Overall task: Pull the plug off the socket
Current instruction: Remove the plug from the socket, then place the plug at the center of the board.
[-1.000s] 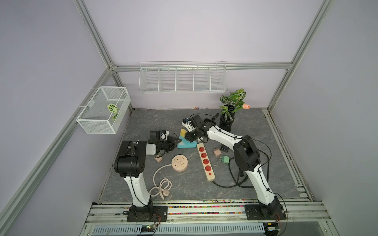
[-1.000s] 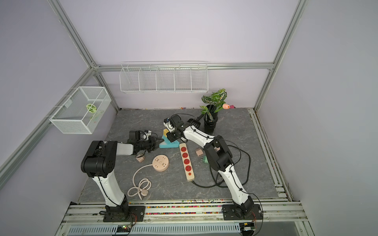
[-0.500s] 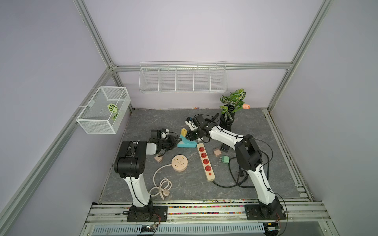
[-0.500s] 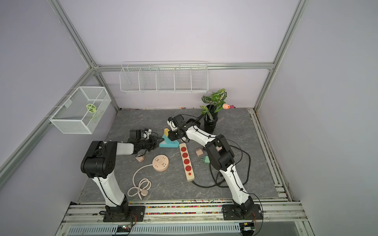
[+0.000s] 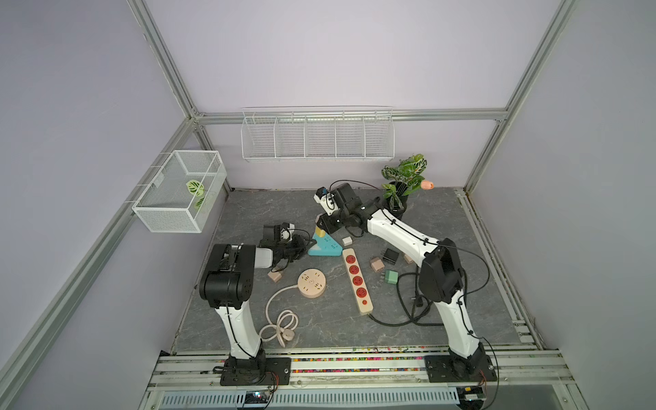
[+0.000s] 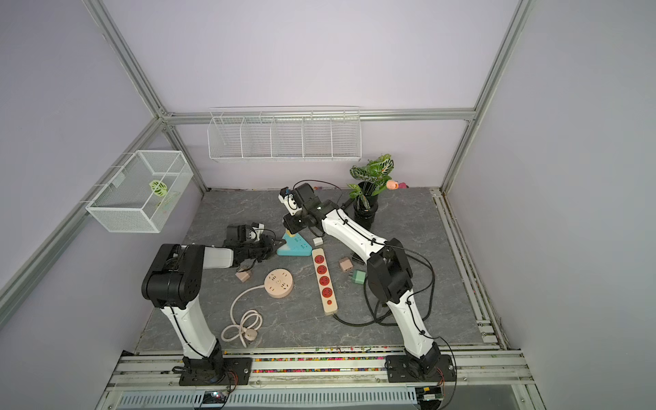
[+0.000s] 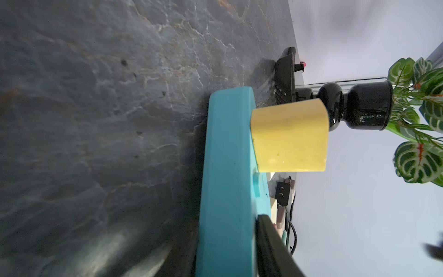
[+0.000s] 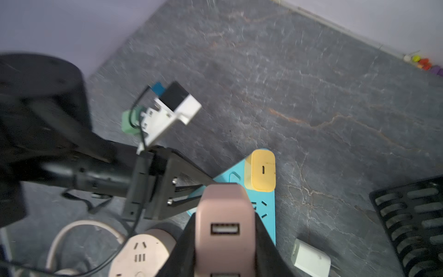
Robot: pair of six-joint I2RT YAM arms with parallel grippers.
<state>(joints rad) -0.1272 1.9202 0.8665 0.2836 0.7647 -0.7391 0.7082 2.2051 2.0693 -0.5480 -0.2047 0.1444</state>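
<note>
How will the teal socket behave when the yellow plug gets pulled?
The teal socket looks like thin, light plastic, so it would likely lift with the yellow plug unless the left gripper, clamped on its edge, holds it. It seems rigid, unlikely to flex. The right gripper is shut on a pink plug.

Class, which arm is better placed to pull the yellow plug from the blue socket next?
Probably right: the right fingers hang close by the yellow plug, though they must first release the pink plug they hold. The left fingers clamp the blue socket, steadying it.
</note>
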